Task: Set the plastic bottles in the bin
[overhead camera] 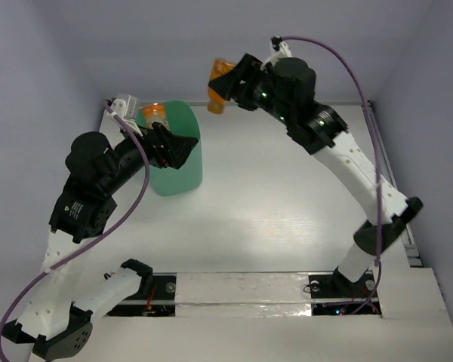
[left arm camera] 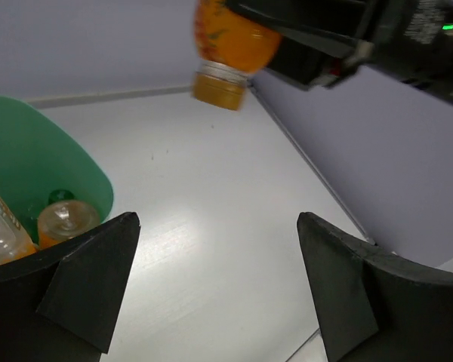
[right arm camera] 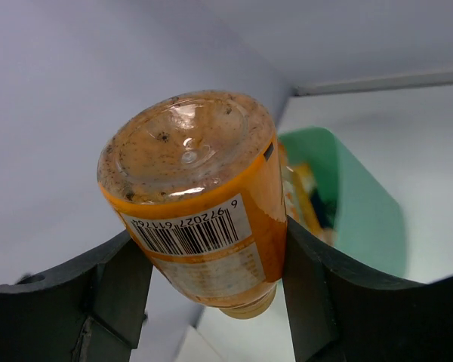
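My right gripper (overhead camera: 228,84) is shut on an orange labelled plastic bottle (overhead camera: 219,84), held cap-down in the air to the right of the bin; its base and barcode fill the right wrist view (right arm camera: 200,219), and it shows in the left wrist view (left arm camera: 226,45). The mint-green bin (overhead camera: 183,162) stands at the left back of the table and holds several bottles: an orange one at its rim (overhead camera: 154,115), an orange cap (left arm camera: 64,219) and a green cap (left arm camera: 60,196). My left gripper (overhead camera: 175,151) is open and empty over the bin's right side.
The white table (overhead camera: 287,204) runs to purple-grey walls at the back and sides. The right arm (overhead camera: 347,162) arches over the table's right half. The table's right edge lies near the wall (left arm camera: 309,162).
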Controlling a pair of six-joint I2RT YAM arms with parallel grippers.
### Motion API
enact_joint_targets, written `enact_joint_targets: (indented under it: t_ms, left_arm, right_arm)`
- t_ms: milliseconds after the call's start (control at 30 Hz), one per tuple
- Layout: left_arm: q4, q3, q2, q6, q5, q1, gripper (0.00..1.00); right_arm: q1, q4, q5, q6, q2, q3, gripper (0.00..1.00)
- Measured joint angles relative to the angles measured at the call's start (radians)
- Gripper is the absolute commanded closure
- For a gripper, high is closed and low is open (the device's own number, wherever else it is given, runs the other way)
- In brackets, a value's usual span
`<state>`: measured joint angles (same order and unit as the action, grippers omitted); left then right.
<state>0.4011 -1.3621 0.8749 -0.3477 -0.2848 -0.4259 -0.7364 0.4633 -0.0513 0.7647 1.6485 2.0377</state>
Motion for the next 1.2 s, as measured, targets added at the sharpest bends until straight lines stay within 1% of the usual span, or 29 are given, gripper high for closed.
enact_joint_targets:
  t_ms: [100,233,300,333,367,467,567,667,800,833,900,933,967,1033,1067,1200]
  left_arm:
    - [-0.006,-0.057,0.008,-0.001,0.023,0.000,0.14]
    - [-0.019,-0.103,0.000,-0.001,0.063,0.000,0.11]
    - [-0.022,-0.112,-0.003,-0.001,0.083,0.000,0.10]
    - [-0.022,-0.113,-0.006,-0.001,0.089,0.000,0.08]
    - [-0.022,-0.113,-0.012,0.000,0.100,0.000,0.07]
    - [-0.021,-0.113,-0.023,0.002,0.127,0.000,0.05]
    - [-0.021,-0.113,-0.031,0.005,0.150,0.000,0.01]
    - [-0.021,-0.113,-0.032,0.010,0.167,0.000,0.01]
    - [-0.012,-0.119,-0.025,0.022,0.193,0.000,0.01]
    - [-0.009,-0.125,-0.021,0.024,0.199,0.000,0.01]
    - [-0.008,-0.137,-0.017,0.025,0.218,0.000,0.01]
    - [-0.008,-0.140,-0.015,0.025,0.229,0.000,0.01]
    - [-0.007,-0.141,-0.016,0.023,0.241,0.000,0.01]
    - [-0.007,-0.141,-0.023,0.013,0.267,0.000,0.01]
    - [-0.006,-0.141,-0.029,0.006,0.280,0.000,0.01]
    - [0.010,-0.134,-0.050,-0.034,0.311,0.000,0.01]
  right_arm:
    - [-0.019,-0.058,0.020,0.029,0.186,0.183,0.46]
    - [-0.029,-0.071,0.070,0.073,0.432,0.377,0.43]
    - [-0.033,-0.071,0.091,0.092,0.506,0.405,0.31]
    - [-0.035,-0.065,0.100,0.102,0.528,0.405,0.21]
    - [-0.036,-0.055,0.106,0.108,0.547,0.403,0.18]
    - [-0.037,-0.051,0.119,0.121,0.550,0.360,0.08]
    - [-0.037,-0.052,0.120,0.121,0.523,0.334,0.07]
    - [-0.037,-0.053,0.114,0.111,0.480,0.329,0.06]
    - [-0.040,-0.067,0.105,0.085,0.351,0.239,0.06]
    - [-0.041,-0.084,0.100,0.072,0.304,0.192,0.08]
    - [-0.043,-0.090,0.091,0.050,0.217,0.116,0.29]
    - [-0.044,-0.111,0.084,0.034,0.168,0.065,0.47]
    - [-0.045,-0.119,0.082,0.024,0.116,0.006,0.80]
    - [-0.045,-0.141,0.055,-0.006,0.007,-0.117,0.98]
    - [-0.045,-0.154,0.041,-0.029,-0.064,-0.203,1.00]
    - [-0.049,-0.158,-0.018,-0.089,-0.373,-0.535,1.00]
